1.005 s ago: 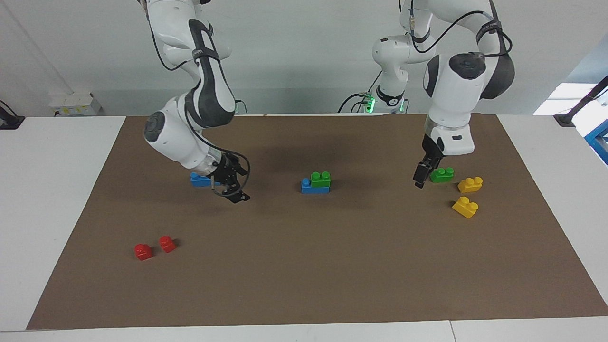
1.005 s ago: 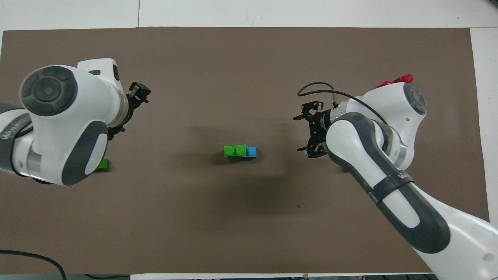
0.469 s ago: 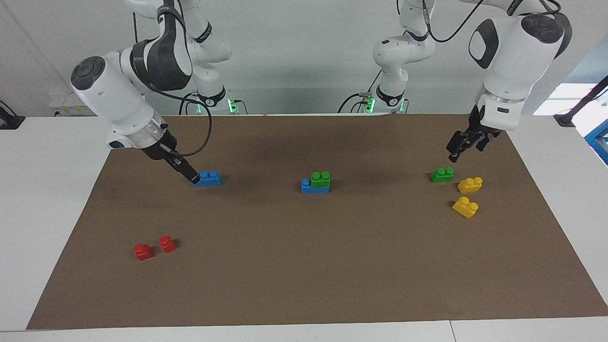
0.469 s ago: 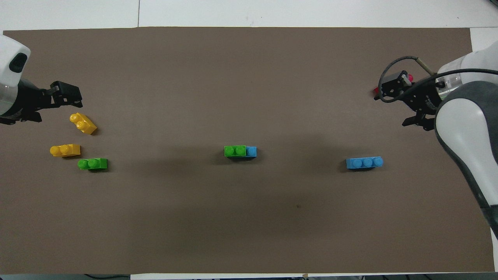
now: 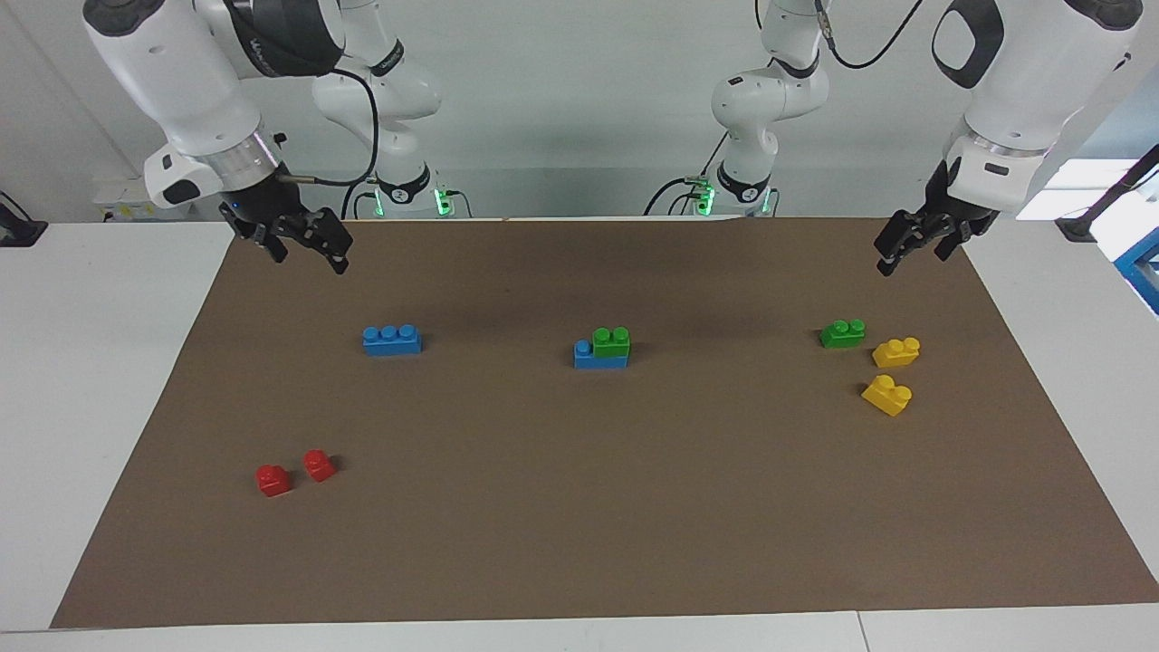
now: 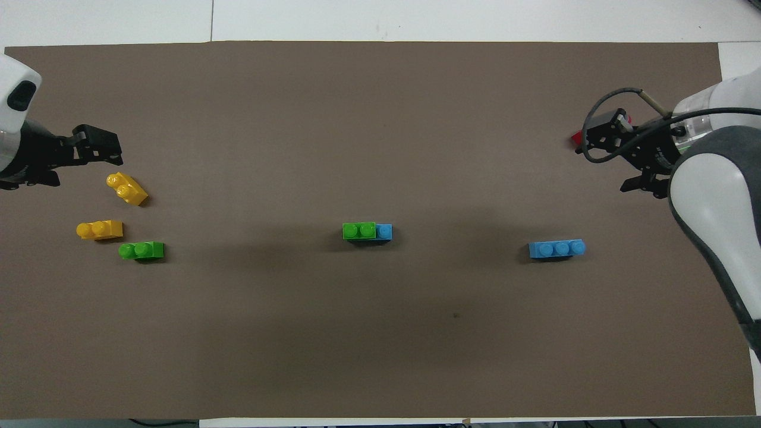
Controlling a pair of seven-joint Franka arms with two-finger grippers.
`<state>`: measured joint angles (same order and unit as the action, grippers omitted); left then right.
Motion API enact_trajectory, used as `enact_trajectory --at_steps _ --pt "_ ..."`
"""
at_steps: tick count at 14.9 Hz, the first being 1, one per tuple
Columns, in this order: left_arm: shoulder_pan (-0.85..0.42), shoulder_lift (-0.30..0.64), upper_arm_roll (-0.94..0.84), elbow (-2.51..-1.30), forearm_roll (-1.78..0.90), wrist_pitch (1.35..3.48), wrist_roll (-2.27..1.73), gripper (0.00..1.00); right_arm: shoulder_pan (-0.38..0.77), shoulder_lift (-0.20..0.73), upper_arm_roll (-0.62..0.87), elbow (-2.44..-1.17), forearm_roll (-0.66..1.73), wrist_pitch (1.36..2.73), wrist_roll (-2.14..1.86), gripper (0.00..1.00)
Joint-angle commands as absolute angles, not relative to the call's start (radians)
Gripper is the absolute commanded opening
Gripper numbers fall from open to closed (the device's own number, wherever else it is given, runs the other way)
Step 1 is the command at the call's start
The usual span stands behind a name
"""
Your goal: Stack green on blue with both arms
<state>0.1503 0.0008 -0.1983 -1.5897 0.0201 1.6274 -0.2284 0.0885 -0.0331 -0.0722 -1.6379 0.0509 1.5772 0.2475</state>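
Sitting at mid-frame in the facing view: one green brick already pressed onto a blue brick, flush with the end toward the left arm, one blue stud showing bare at the other end.

Item, spare blue brick: loose on the brown mat, left of centre in the facing frame, three studs up, long side running across the frame.

Item, spare green brick: loose, right of centre in the facing frame, just beside the nearer of two yellow bricks, the second yellow brick lower in the frame.

Item, two red bricks: lower left of the facing frame, well apart from the rest.

Item, left gripper: upper right of the facing frame, raised over the mat's edge, fingers spread, nothing between them.

Item, right gripper: upper left of the facing frame, also raised, fingers apart and empty.

Handling note, as I judge it: if a second stack is wanted, the left gripper should descend squarely on the loose green brick, fingers across its short sides, keeping off the yellow neighbour. The right gripper would do well to steady the loose blue brick by its ends, leaving the studs free. Line studs to sockets before pressing straight down; a tilted approach may skid the blue brick along the mat.
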Motion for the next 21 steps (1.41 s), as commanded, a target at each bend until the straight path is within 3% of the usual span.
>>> enact_trajectory --at_steps 1,5,8,21 --pt "-0.056 -0.023 -0.002 -1.585 0.014 1.597 -0.21 1.0 0.077 -0.08 -0.063 -1.638 0.014 1.534 0.1 1.0" --pt "-0.118 -0.014 0.046 -1.572 0.003 1.533 -0.215 1.0 0.037 -0.078 -0.064 -1.637 0.011 1.548 0.031 1.0" --pt "-0.118 0.012 0.044 -1.48 0.002 1.47 -0.213 1.0 0.031 -0.078 -0.064 -1.635 0.003 1.543 0.034 1.0" --pt "-0.098 0.002 0.025 -1.479 -0.011 1.425 -0.212 1.0 0.026 -0.081 -0.064 -1.652 -0.04 1.542 0.071 1.0"
